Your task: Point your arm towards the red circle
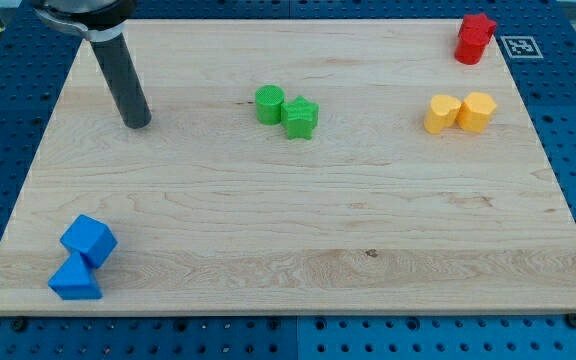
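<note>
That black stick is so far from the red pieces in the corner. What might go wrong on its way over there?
My tip rests near the view's top left of the wooden board; the red blocks, whose shapes I cannot tell apart, sit at the top right.

1. A careless path might knock the green cylinder block and green star block.
2. The red pair stands by the board's edge, so overshooting might push one off.

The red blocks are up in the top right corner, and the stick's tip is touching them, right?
Not quite. The red blocks are in the view's top right corner, but my tip is not touching them. The camera view shows it far away near the view's top left, with the green blocks and yellow blocks lying between.
</note>
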Robot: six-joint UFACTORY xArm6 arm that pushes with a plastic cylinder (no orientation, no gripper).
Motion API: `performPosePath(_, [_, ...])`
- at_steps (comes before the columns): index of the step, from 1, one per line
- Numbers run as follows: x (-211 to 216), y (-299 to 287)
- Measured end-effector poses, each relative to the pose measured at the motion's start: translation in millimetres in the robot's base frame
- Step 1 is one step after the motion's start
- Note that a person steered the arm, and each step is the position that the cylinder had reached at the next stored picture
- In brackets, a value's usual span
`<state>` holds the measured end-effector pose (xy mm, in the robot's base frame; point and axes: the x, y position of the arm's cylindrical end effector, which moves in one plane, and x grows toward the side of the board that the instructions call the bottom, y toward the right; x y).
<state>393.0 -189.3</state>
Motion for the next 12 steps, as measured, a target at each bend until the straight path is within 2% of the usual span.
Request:
performPosePath(2, [-15,7])
performPosePath(3, [-59,60])
performPosePath(4, [-102,65])
performPosePath(5, [-104,66])
performPosePath(6, [-105,114])
performPosePath(8, [-112,256])
performPosePath(10, [-82,379])
performPosePath(11, [-80,393])
performPosePath(12, [-77,448])
